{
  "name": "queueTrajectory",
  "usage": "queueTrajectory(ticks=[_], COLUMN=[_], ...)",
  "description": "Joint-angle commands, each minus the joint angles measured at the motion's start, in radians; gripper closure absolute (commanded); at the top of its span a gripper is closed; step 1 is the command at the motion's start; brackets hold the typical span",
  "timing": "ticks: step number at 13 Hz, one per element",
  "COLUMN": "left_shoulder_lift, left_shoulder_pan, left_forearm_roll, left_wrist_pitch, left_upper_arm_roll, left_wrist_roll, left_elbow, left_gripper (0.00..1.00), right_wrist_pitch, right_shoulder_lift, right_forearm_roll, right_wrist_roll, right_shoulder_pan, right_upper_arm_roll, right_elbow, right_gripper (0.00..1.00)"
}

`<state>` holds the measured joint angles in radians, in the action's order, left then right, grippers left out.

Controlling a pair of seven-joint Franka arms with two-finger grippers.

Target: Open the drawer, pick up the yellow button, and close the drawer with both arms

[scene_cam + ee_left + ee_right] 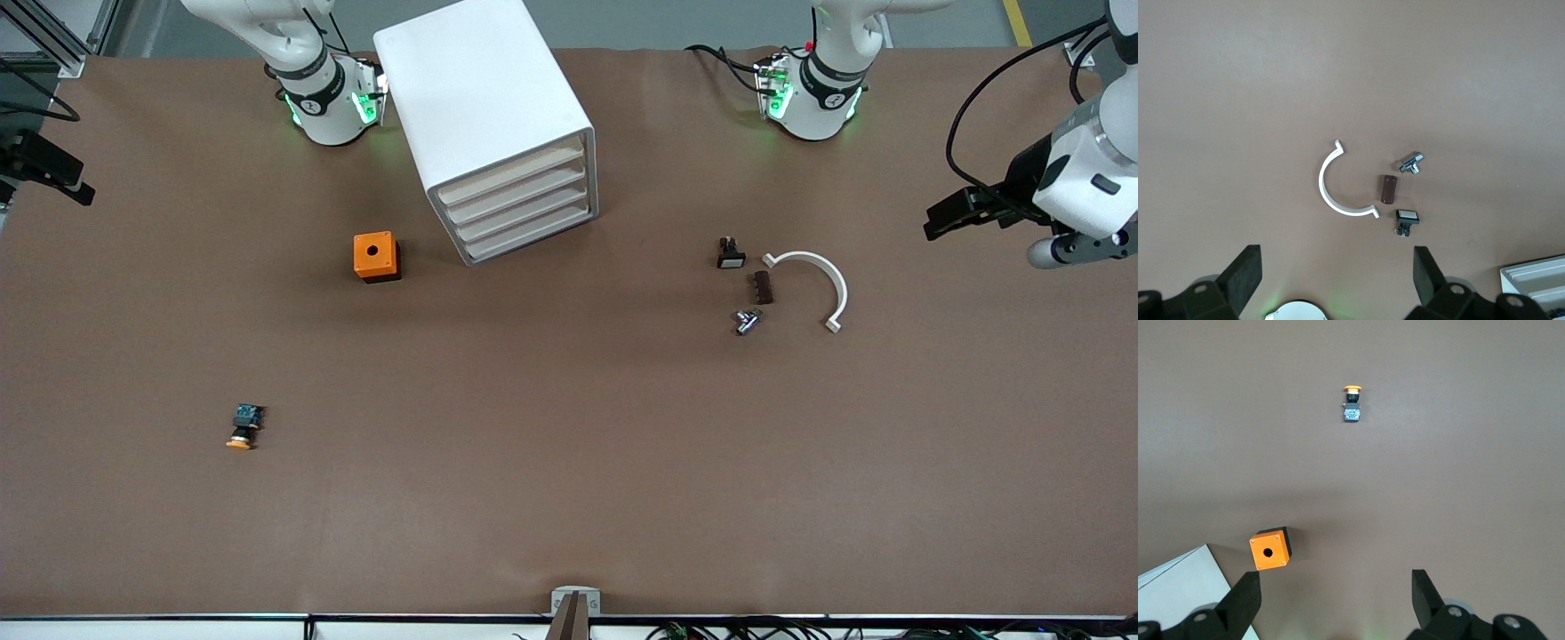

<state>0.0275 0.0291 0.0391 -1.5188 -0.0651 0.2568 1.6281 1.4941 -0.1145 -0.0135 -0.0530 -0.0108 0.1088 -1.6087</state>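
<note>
All four drawers of the white cabinet (484,93) are shut, the top drawer (511,172) included, so nothing inside shows. The button (244,427) lies on the table (569,462), nearer the front camera than the orange box (376,256). Both arms wait raised at the table's ends, the left gripper (1335,277) and the right gripper (1335,597) with fingers spread wide and empty.

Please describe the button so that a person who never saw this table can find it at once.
Start at the white cabinet, then find the orange box beside it, toward the right arm's end. The button lies alone on the brown table, nearer the front camera than that box. It is far smaller, with an orange cap, black body and blue end.
</note>
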Motion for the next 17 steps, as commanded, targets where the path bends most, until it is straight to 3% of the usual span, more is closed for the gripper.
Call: queueTrajectory(ticks=[1, 7, 17], left_shoulder_lift=[0.032, 0.034, 0.029], left_shoulder_pan=[-0.003, -0.032, -0.037], left_forearm_roll=[-0.024, -0.022, -0.022], left_wrist_pitch=[-0.037, -0.051, -0.043], left_upper_arm_roll=[-0.001, 0.001, -0.001], left_wrist_roll=[-0.028, -0.066, -0.134], left_elbow=[0.013, -0.017, -0.025], left_gripper=[0.00, 0.00, 0.00], right_wrist_pitch=[-0.002, -0.005, 0.005], right_shoulder_lift=[-0.022, -0.033, -0.034], right_forearm_roll=[0.018, 0.058, 0.027], right_wrist_roll=[-0.021, -0.028, -0.059], right_shoulder_pan=[0.025, 0.025, 0.031], right_upper_arm_roll=[-0.018, -0.015, -0.011], right_elbow=[-0.014, -0.016, -0.016], right_gripper=[0.00, 0.00, 0.00])
